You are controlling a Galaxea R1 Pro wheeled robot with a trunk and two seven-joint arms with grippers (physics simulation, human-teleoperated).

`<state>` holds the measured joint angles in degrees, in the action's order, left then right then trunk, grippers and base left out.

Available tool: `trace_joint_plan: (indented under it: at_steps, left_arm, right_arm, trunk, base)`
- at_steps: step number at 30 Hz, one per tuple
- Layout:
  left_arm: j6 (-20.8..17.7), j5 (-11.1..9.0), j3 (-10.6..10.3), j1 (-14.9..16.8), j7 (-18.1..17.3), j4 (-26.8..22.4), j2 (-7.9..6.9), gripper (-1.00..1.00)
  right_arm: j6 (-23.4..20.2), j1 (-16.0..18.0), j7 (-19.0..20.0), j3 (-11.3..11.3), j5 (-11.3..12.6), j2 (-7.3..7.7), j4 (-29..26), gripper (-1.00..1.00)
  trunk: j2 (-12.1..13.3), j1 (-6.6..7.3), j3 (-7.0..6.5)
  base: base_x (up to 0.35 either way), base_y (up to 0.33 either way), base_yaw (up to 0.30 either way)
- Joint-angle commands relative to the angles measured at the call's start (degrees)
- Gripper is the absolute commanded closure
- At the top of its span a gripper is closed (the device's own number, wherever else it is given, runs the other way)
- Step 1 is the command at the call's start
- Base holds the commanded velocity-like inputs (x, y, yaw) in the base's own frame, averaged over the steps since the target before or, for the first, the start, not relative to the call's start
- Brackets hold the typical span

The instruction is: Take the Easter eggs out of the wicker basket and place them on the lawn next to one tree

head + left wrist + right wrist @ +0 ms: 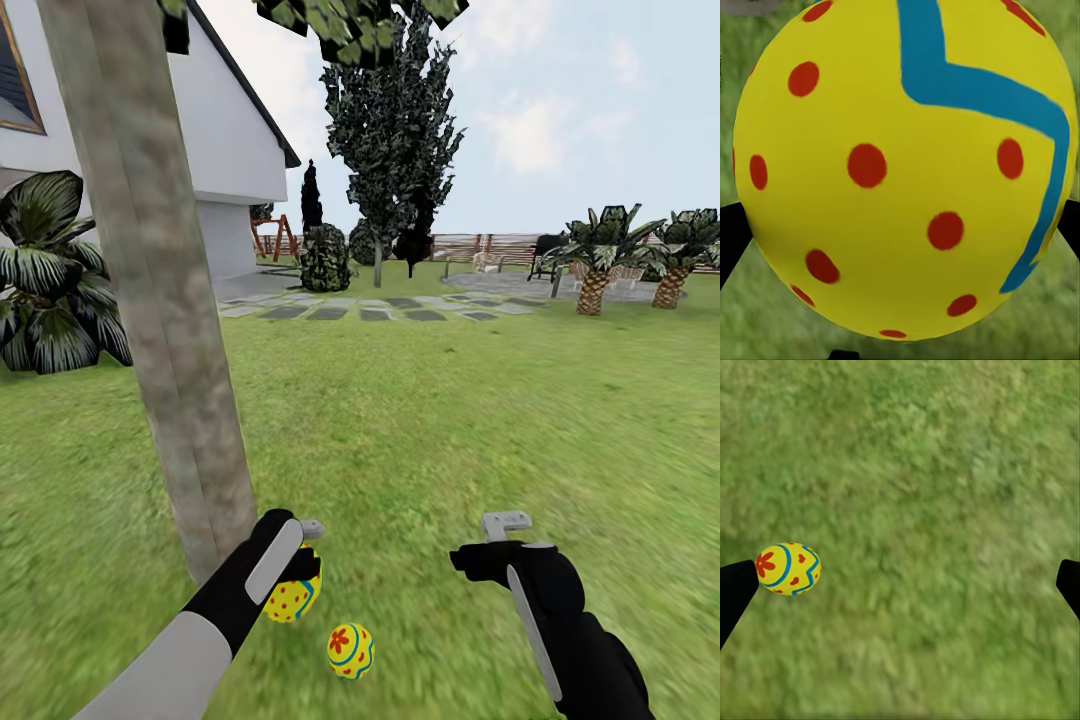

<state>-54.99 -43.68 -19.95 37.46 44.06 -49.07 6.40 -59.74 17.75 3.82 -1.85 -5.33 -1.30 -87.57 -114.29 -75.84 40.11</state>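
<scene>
While the left gripper (300,575) clamps one egg (293,597) at lower left beside the tree (150,290), right gripper (480,550) spread empty, a high release could roll it away.

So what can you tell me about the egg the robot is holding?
The held egg is bright yellow with red dots and a blue zigzag band, smooth and shiny like painted plastic. The left gripper clasps it, its dark fingers at the egg's sides. In the head view it hangs low over the lawn, beside the tree trunk's base, near another egg lying on the grass.
</scene>
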Motion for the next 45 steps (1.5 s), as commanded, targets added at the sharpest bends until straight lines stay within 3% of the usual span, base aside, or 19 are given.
trace_joint_plan:
  at_steps: [1, 13, 26, 30, 34, 40, 42, 45]
  left_arm:
    - [0.2, -0.6, -0.1, 0.1, 0.6, 0.0, -0.03, 1.00]
    - [1.3, -0.3, -0.1, 0.1, 0.5, 0.1, -0.15, 1.00]
    - [5.4, -0.1, -0.1, 1.2, 0.1, 4.4, -0.45, 1.00]
    - [6.5, -0.1, -0.1, 2.1, -2.6, 6.0, -1.18, 1.00]
    - [9.7, -0.1, -0.1, 4.4, -6.2, 11.8, -1.48, 1.00]
    - [11.2, -0.1, -0.2, 5.4, -7.3, 14.2, -1.66, 1.00]
    - [12.0, 1.1, -0.2, 5.5, -7.9, 14.4, -2.14, 1.00]
    - [13.3, 4.0, -0.3, 5.5, -12.1, 14.8, -2.53, 1.00]
  right_arm:
    - [-0.3, 0.0, 0.4, 0.0, -0.6, -0.01, -0.1, -1.00]
    - [-0.3, 0.0, 0.4, -0.1, -0.6, -0.01, -0.1, -1.00]
    - [-0.3, 0.0, 0.4, -0.1, -0.6, 0.07, -0.1, -1.00]
    - [-0.3, 0.0, 0.4, -0.1, -0.6, 0.07, -0.1, -1.00]
    - [-0.3, 0.0, 0.4, -0.1, -0.6, 0.07, -0.1, -1.00]
    - [-0.3, 0.0, 0.4, -0.1, -0.6, 0.07, -0.1, -1.00]
    - [-0.3, 0.0, 0.4, -0.1, -0.6, 0.07, -0.1, -1.00]
    - [-0.3, 0.0, 0.4, -0.1, -0.6, 0.07, -0.1, -1.00]
  trunk:
    - [-0.4, -0.22, 0.25]
    - [-5.3, -2.86, 2.40]
    - [-10.5, -5.71, 4.73]
    - [-12.1, -6.59, 5.45]
    - [-13.7, -7.47, 6.17]
    - [-16.1, -8.79, 7.25]
    - [-16.9, -9.22, 7.61]
    - [-18.1, -9.88, 8.15]
  base:
    - [0.000, 0.000, 0.000]
    - [0.000, 0.000, 0.000]
    - [0.000, 0.000, 0.000]
    - [0.000, 0.000, 0.000]
    - [0.000, 0.000, 0.000]
    - [0.000, 0.000, 0.000]
    - [0.000, 0.000, 0.000]
    - [0.000, 0.000, 0.000]
